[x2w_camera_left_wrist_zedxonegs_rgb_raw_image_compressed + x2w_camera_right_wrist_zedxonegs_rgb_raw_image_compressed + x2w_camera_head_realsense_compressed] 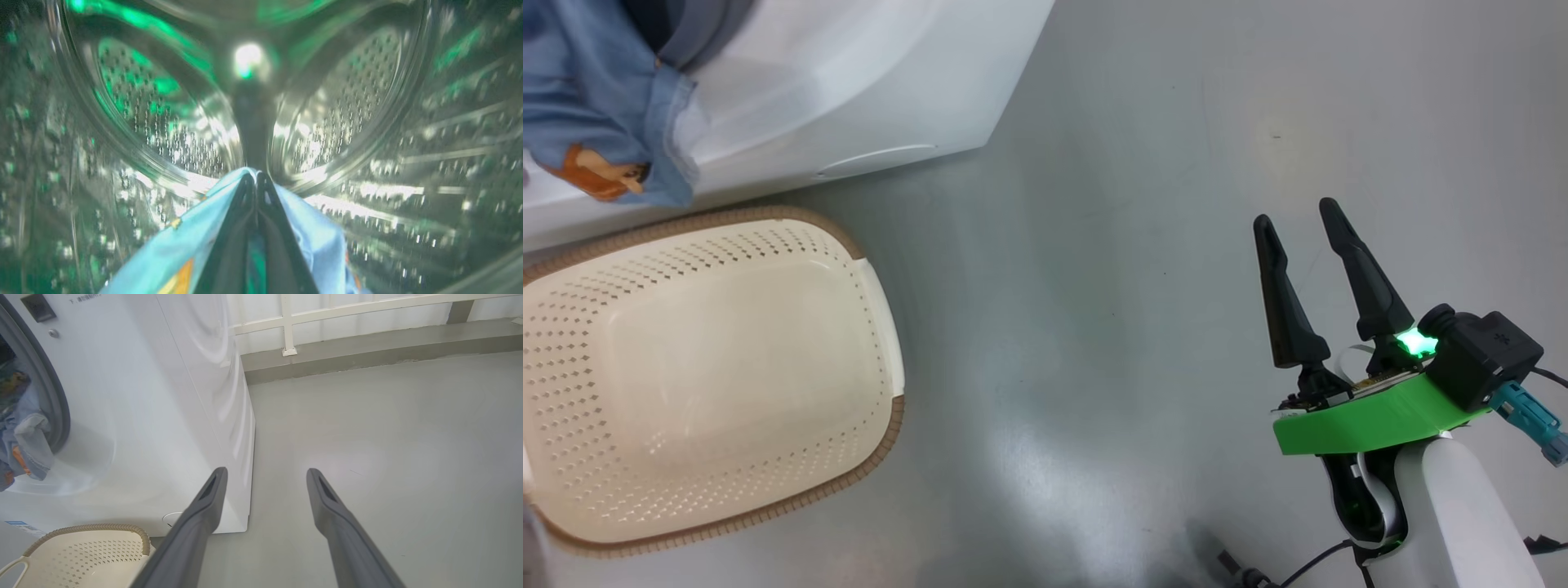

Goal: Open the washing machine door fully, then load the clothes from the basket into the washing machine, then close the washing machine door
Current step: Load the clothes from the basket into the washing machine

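Cloth fills our left gripper (pixel 255 179), pinched on the light blue clothes (pixel 179 249) at the lower centre of the left wrist view, inside the steel drum (pixel 163 122). A fold drapes from the washing machine (pixel 849 98) mouth, upper left of the head view, above the basket (pixel 882 425). Soft, light and limp, it will likely trail and snag; we judge a bunched fold the best hold. Our right gripper (pixel 1294 212) stands spread, lower right.
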Controlling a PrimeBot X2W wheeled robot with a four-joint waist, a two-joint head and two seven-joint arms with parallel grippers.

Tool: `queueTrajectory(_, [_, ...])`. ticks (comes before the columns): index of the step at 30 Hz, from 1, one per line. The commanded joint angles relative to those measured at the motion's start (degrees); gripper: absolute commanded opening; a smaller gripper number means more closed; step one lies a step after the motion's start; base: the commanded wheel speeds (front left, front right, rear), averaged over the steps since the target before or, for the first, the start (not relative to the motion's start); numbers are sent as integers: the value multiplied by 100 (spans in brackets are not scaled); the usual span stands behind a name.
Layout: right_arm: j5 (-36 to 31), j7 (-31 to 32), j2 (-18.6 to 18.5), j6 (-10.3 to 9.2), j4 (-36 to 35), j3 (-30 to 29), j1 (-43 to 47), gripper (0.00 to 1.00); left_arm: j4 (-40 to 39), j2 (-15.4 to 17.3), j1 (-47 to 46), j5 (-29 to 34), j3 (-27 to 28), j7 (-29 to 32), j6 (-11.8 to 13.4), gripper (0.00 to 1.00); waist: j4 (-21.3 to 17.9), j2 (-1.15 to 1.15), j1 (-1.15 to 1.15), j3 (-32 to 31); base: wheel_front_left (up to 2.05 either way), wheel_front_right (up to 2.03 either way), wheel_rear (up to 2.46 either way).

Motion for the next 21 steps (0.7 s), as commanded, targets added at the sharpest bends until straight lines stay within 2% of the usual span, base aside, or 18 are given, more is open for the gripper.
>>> queueTrajectory(1, [28,-43,5,48,-128,124,70,100,81,199,142,68,62,-29,-21,0,12,0,0,-10,0,0,0])
queueTrajectory(4, [26,-43,6,48,-118,121,65,100,504,212,81,154,6,-29,-44,0,30,0,0,-27,0,0,0])
queueTrajectory(5, [25,-43,2,48,-113,118,68,100,754,209,52,176,-49,-29,-50,10,41,0,0,-43,0,0,0])
queueTrajectory(6, [24,-43,-2,48,-109,115,72,100,1010,217,7,219,-139,-19,-55,34,51,0,0,-58,0,0,0])
queueTrajectory(7, [24,-43,-6,48,-105,114,76,100,1268,236,-45,273,-229,47,-59,47,59,0,0,-71,0,0,0])
queueTrajectory(9, [22,-43,-12,48,-101,113,82,100,1646,242,-167,319,-355,104,-65,94,78,0,0,-93,0,0,0])
queueTrajectory(10, [20,-43,-13,48,-100,112,86,100,1802,228,-216,291,-374,127,-68,100,88,0,0,-103,0,0,0])
queueTrajectory(15, [11,-43,-24,48,-108,101,102,100,2230,198,-385,217,-535,89,-77,100,137,0,0,-139,0,0,0])
queueTrajectory(21, [4,-43,-54,48,-120,70,111,100,2268,115,-385,-60,-731,8,-79,100,194,0,0,-196,0,0,0])
